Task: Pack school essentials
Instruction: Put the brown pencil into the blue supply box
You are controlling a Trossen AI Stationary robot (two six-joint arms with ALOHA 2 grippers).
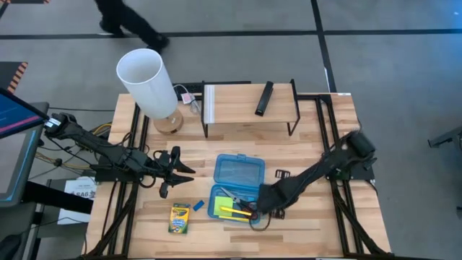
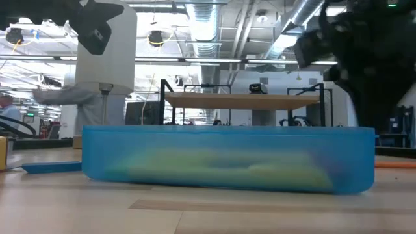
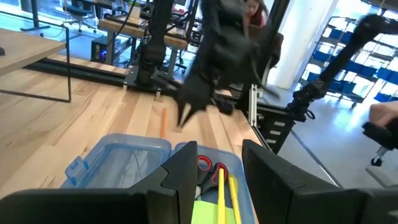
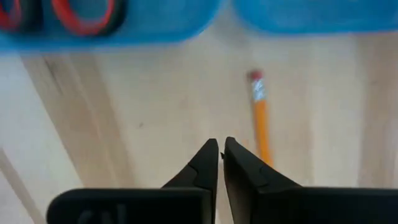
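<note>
An open blue pencil box (image 1: pixel 234 189) lies at the table's middle, its lid (image 1: pixel 239 172) toward the far side. Its base holds a green sticky-note pad (image 1: pixel 219 207), two yellow sticks (image 3: pixel 227 196) and red-handled scissors (image 3: pixel 208 167). A crayon box (image 1: pixel 179 218) and a blue eraser (image 1: pixel 197 206) lie left of it. An orange pencil (image 4: pixel 261 118) lies flat on the table to the right of the box. My right gripper (image 4: pixel 221 146) is shut and empty, above the table beside the pencil. My left gripper (image 1: pixel 175 172) is open and empty, left of the box.
A white-shaded lamp (image 1: pixel 148 79) stands at the far left. A low wooden shelf (image 1: pixel 249 101) at the far edge carries a black bar (image 1: pixel 265 97). A person (image 1: pixel 123 22) walks on the floor beyond the table. Bare wood shows along the near edge.
</note>
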